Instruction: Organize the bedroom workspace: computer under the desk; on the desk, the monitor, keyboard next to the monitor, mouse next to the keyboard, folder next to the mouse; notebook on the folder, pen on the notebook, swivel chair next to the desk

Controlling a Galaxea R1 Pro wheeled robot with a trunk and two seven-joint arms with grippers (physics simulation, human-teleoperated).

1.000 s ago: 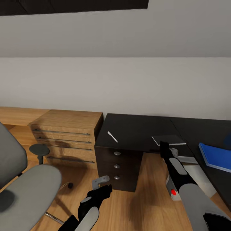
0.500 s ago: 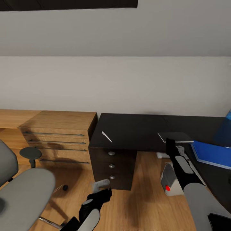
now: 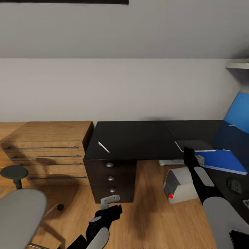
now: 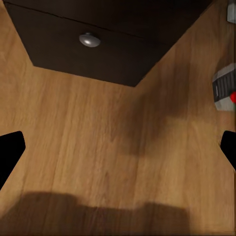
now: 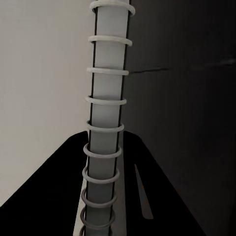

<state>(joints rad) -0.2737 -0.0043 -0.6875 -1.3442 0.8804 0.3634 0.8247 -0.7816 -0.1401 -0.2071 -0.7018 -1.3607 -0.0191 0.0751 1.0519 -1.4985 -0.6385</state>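
Observation:
The black desk [image 3: 138, 138] runs along the wall. A white pen [image 3: 103, 147] lies near its left front edge. My right gripper [image 3: 190, 155] is shut on the grey notebook [image 3: 193, 145], holding it over the desk just left of the blue folder [image 3: 223, 160]. In the right wrist view the notebook's spiral binding [image 5: 105, 123] runs between the fingers of the right gripper [image 5: 103, 206]. The computer [image 3: 180, 185] stands on the floor under the desk. A dark mouse [image 3: 235, 185] lies on the desk at the right. My left gripper [image 3: 110, 204] [image 4: 118, 147] hangs open over the floor. The swivel chair [image 3: 19, 214] is at the lower left.
A light-wood drawer unit [image 3: 48, 145] stands left of the desk's black drawer block [image 3: 110, 180]. A blue back panel [image 3: 238, 112] rises at the right. Bare wood floor [image 3: 148, 214] lies between the chair and the computer.
The whole view has swung to the right, so the chair and wood drawers slid left. My right gripper with the notebook now sits closer to the blue folder. The left arm has barely moved.

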